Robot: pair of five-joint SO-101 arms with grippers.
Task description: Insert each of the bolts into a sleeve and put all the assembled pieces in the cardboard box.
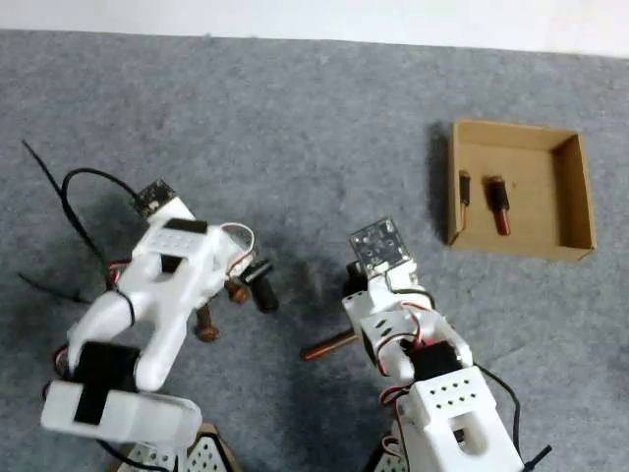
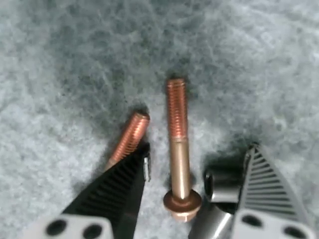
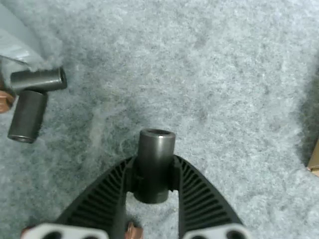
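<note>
Bare grey felt tabletop [image 1: 324, 128] lies open from both arms to the shallow brown cardboard box [image 1: 519, 246]. Its raised walls bar a low approach. Two assembled pieces [image 1: 500, 206] lie by the wall nearer the arms, and the far half is free. Copper-coloured bolts [image 2: 178, 149] and dark cylindrical sleeves [image 3: 27, 117] crowd the tabletop between the arms.

Copper bolts [image 2: 178, 149]; each sleeve [image 3: 155, 152] dark grey; brown cardboard box [image 1: 536, 167]; mottled grey table [image 1: 295, 128].
</note>
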